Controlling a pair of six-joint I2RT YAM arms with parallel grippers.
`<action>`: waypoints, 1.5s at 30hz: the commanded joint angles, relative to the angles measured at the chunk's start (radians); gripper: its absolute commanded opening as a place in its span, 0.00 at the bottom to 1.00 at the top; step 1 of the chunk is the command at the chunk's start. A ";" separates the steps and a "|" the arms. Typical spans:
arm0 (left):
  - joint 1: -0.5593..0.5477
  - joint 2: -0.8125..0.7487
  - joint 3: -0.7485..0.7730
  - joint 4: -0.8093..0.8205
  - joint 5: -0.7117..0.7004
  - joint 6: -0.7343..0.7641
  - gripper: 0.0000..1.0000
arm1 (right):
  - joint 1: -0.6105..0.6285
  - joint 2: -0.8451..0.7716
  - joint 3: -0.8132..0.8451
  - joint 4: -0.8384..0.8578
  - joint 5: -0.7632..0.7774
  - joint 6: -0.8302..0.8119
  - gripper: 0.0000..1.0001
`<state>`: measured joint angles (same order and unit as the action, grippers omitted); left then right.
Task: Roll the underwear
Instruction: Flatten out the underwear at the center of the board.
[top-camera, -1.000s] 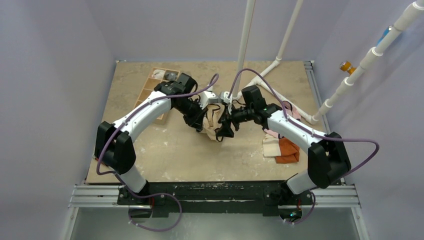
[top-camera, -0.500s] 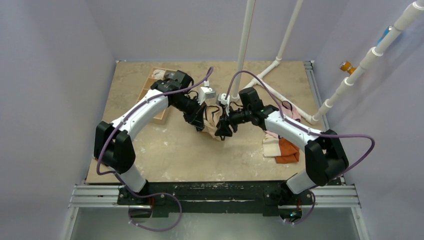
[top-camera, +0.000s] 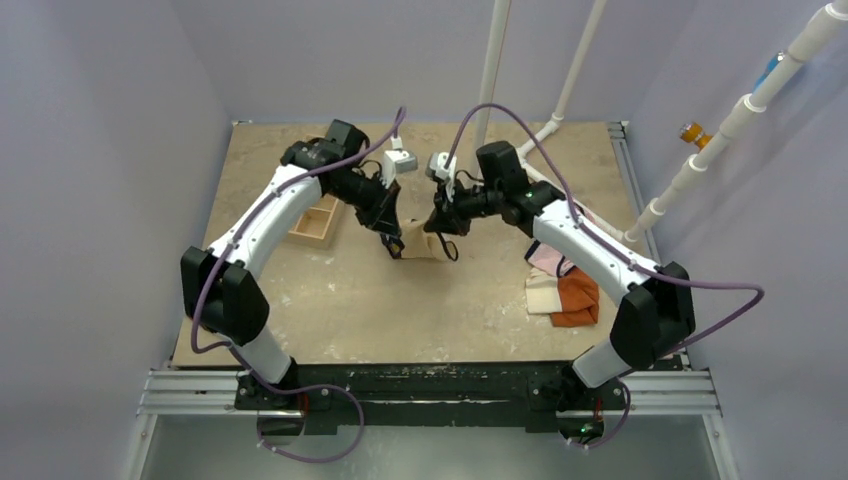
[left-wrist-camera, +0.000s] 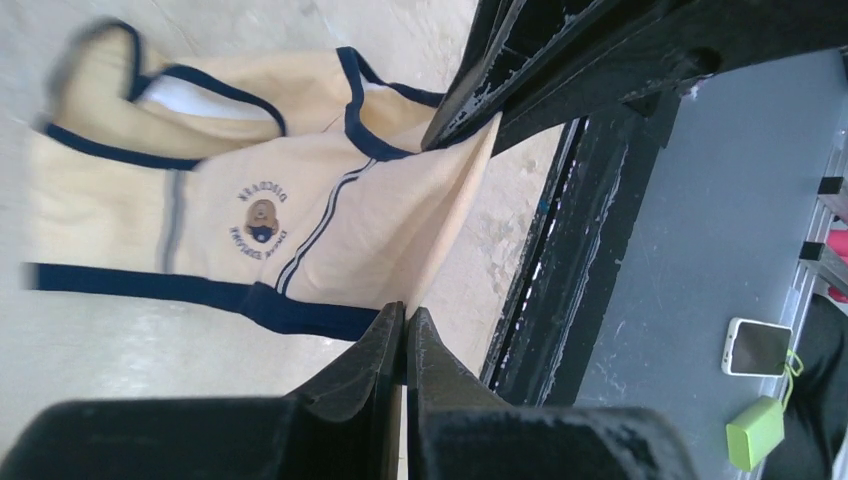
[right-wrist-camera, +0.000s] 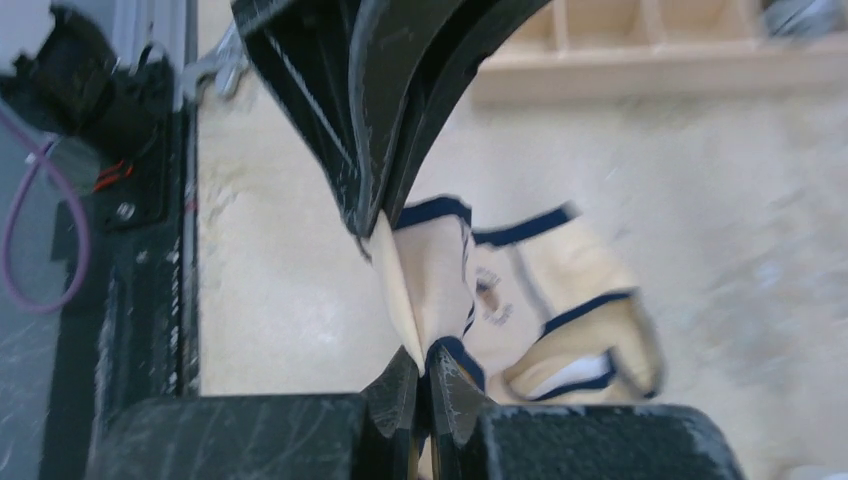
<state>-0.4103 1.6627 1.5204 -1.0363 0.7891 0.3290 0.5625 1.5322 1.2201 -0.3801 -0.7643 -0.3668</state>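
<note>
Underwear (left-wrist-camera: 250, 210) hangs clamped in left claw (left-wrist-camera: 405, 322) and right claw (right-wrist-camera: 425, 362).

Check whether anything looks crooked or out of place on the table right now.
The tan-beige fabric briefs with navy edging hang askew: the left end effector and right end effector pinch one edge, so the rest droops bunched, one end folded over. Nothing looks torn or spilled.

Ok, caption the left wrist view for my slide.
Left gripper and right gripper each pinch a corner of the tan underwear.
</note>
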 joint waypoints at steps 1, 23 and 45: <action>0.054 -0.016 0.256 -0.109 0.055 0.050 0.00 | 0.002 -0.049 0.254 -0.059 0.130 -0.012 0.00; 0.052 -0.172 0.273 -0.100 0.020 0.030 0.00 | 0.035 -0.118 0.369 -0.262 0.245 -0.073 0.01; -0.042 -0.230 -0.036 0.131 -0.187 0.106 0.03 | 0.036 -0.136 0.151 -0.118 0.349 -0.229 0.08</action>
<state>-0.3687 1.5383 1.8015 -1.0050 0.6182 0.3553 0.6033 1.4803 1.5757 -0.5098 -0.3641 -0.5117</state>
